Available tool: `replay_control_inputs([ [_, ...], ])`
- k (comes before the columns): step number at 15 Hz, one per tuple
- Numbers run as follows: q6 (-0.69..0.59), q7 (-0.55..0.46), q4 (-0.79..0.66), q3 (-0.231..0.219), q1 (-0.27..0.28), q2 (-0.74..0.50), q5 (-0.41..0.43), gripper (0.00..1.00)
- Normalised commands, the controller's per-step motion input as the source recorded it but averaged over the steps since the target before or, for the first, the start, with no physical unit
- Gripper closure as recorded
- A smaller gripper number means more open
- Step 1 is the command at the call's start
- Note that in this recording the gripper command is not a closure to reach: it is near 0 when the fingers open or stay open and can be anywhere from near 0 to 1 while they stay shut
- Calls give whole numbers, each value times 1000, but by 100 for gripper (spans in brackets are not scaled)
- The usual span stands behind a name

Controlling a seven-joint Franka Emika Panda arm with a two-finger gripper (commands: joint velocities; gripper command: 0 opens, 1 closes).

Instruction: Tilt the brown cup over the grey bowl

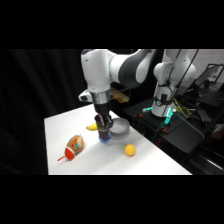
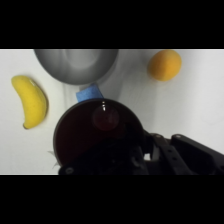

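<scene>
The brown cup [image 1: 104, 133] is held upright in the air just left of the grey bowl [image 1: 119, 128], with my gripper [image 1: 103, 125] carrying it from above, shut on its rim. In the wrist view the cup's [image 2: 97, 131] dark round mouth fills the lower middle. The gripper [image 2: 145, 150] holds the rim's right side. The grey bowl [image 2: 75, 65] lies just beyond the cup, cut off by the top edge. The cup's base is hidden.
A small blue block [image 2: 90, 93] lies between cup and bowl, showing under the cup [image 1: 103, 141]. A yellow banana [image 2: 31, 101] lies left of the bowl. An orange ball [image 2: 164, 65] sits to the right. An orange-brown toy [image 1: 74, 146] lies near the table's left edge.
</scene>
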Motion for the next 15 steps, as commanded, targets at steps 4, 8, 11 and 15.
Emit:
replay_control_inputs([
  [4,-242,-848,-247,13,-240,-507,801,12],
  [8,-347,-894,-101,-121,-158,-216,736,15],
  [11,-519,-756,-16,-152,-154,-55,576,14],
  [15,-607,-585,59,-150,-168,51,469,14],
])
